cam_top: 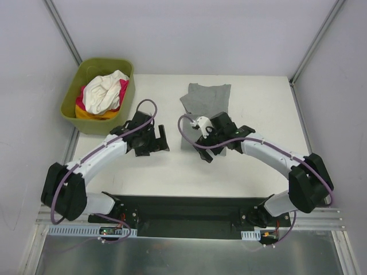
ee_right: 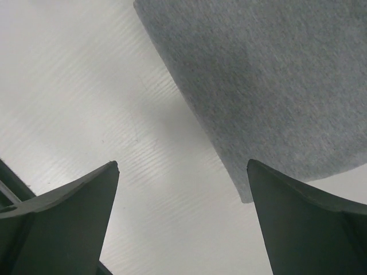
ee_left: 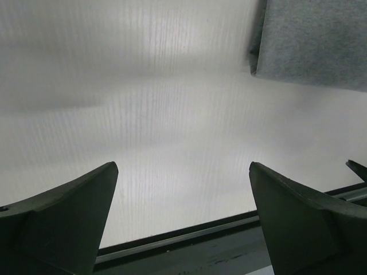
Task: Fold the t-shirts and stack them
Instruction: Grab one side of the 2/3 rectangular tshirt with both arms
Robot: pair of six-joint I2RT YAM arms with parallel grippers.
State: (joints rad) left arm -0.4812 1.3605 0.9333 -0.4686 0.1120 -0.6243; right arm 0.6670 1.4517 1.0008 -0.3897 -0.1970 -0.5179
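Both the left gripper (cam_top: 153, 143) and right gripper (cam_top: 206, 153) hang open, empty. Right of the tub (cam_top: 70, 107) lies the grey shirt (cam_top: 206, 98), seemingly folded though partly hidden. Next, pinch the grey shirt with the right gripper.

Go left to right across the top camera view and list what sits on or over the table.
The olive-green tub holding the bundled shirts → left pincer, open over bare table → grey t-shirt, lying flat.
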